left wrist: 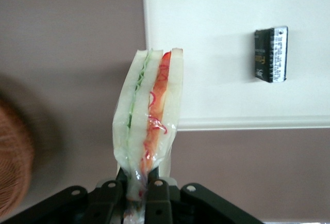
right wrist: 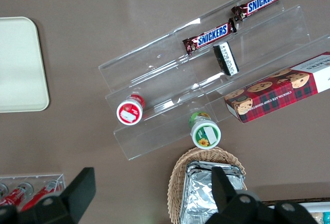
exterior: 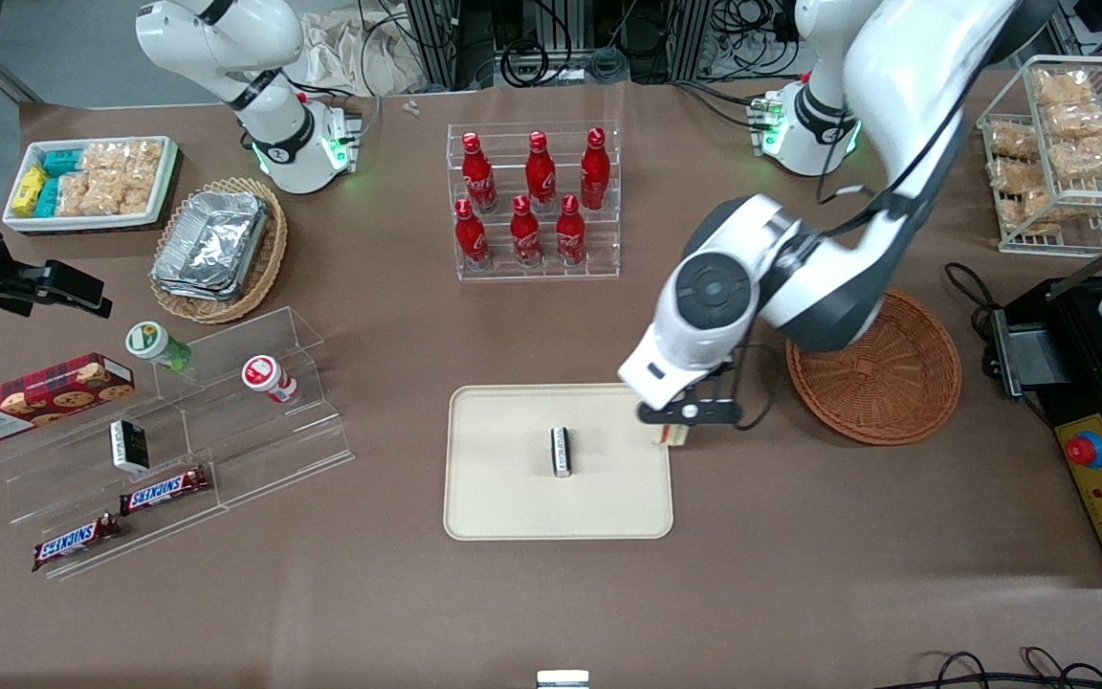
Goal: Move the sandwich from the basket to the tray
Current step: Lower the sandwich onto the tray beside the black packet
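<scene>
Claw (left wrist: 138,189) pinches sandwich (left wrist: 149,115) above tray (left wrist: 216,53) edge.

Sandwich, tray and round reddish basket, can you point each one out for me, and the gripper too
sandwich (left wrist: 149,115): left wrist view, its filling edge.
tray (exterior: 503,478): front view, bare part of the floor.
basket (exterior: 881,383): front view, woven bottom.
gripper (left wrist: 136,190): left wrist view, shut on the sandwich's end.
</scene>
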Controlling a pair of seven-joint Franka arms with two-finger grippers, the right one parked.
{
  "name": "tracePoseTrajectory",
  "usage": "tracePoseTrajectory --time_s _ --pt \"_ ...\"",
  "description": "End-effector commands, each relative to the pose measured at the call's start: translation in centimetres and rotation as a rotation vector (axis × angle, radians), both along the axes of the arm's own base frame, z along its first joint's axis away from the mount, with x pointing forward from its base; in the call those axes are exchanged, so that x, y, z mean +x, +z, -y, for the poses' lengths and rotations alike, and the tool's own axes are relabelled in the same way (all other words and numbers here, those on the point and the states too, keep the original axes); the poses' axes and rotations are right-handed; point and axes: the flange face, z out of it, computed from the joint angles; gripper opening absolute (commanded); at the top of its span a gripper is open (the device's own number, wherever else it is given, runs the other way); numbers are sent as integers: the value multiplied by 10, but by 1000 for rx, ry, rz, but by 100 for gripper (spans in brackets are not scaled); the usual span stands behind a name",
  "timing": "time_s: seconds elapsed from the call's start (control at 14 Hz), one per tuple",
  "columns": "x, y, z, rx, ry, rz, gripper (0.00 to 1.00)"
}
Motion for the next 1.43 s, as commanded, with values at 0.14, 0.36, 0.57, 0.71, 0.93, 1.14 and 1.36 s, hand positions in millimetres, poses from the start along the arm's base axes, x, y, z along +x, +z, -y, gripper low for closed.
tracePoseTrajectory --time_s 0.14,0.36,0.57,0.71,0.93,1.14,1.36 --pt "31 -52 0 -49 1 47 0" --pt "35 -66 -4 -30 9 56 0" --pt "41 -80 -4 -51 23 85 0" --pt "50 -92 -6 -61 41 97 0" --pt "51 -97 2 -51 75 111 32" --pt "54 -99 3 -76 120 127 100" --pt "53 -99 6 -73 136 133 100"
